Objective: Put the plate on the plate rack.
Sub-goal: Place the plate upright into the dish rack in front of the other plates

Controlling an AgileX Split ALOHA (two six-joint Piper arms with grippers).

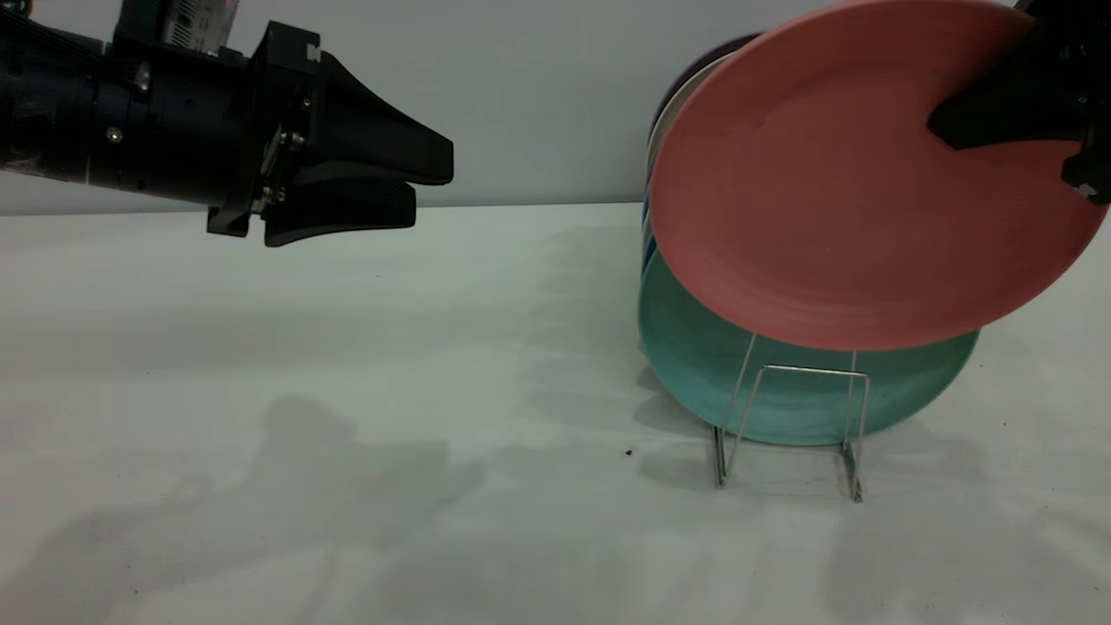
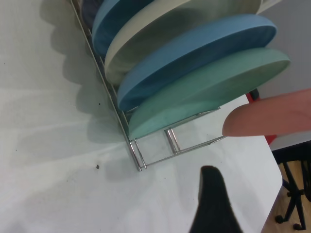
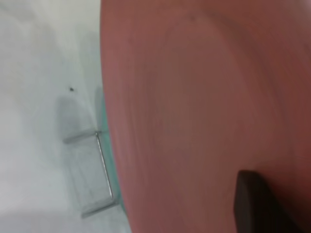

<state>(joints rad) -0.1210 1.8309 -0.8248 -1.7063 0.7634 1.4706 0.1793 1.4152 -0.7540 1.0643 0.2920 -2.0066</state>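
Right gripper (image 1: 1011,113) clamped on plate (image 1: 833,191) rim; plate tilted below it, above plate rack (image 1: 790,417), just ahead of mint-green plate (image 1: 694,347). My worry: tilt makes rim miss front slot. Left gripper (image 1: 408,187) idle, well apart, open, empty.

Left gripper (image 1: 417,193) held level above the table at upper left, fingers open, right gripper (image 1: 998,117) raised at upper right, clamped
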